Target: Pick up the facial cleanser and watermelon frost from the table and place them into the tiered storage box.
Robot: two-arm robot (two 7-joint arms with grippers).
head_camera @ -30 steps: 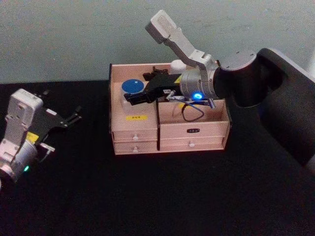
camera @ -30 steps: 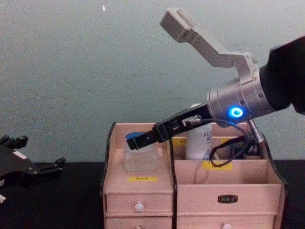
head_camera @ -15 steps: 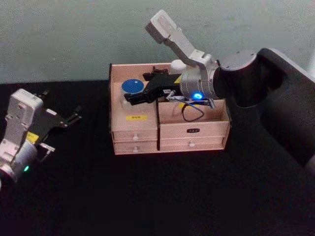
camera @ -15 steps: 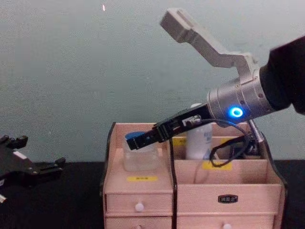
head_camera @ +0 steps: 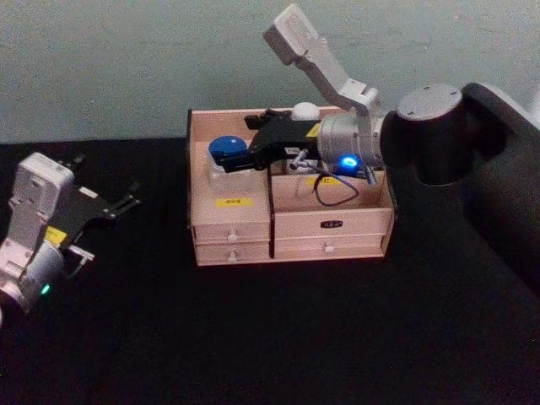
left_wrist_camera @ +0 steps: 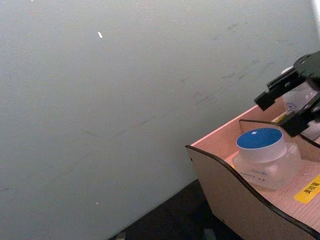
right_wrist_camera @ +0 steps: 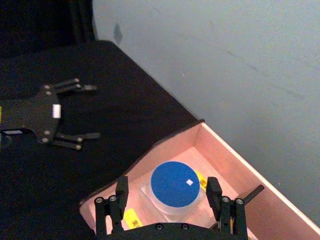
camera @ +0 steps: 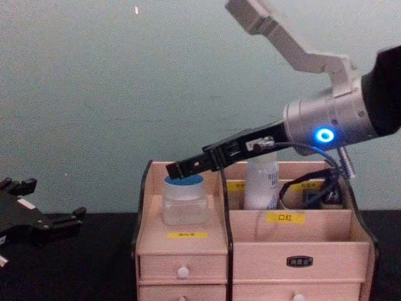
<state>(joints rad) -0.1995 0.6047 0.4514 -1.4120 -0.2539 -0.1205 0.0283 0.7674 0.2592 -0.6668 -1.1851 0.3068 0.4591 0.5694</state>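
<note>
The left claw (head_camera: 126, 201) sits low over the black tabletop (head_camera: 278, 337), well to the left of the box, with its fingers spread open and nothing in them.

Farther back stands the tiered storage box (head_camera: 289, 226), made of light pink wood, with yellow labels and little white knobs on its drawers. In its left part sits a clear jar with a blue lid (head_camera: 227, 152). In a back part on the right stands a white bottle (camera: 261, 184).

The right claw (camera: 180, 168) hangs just above the jar. Its fingers are open, one on each side of the blue lid, and it holds nothing.
</note>
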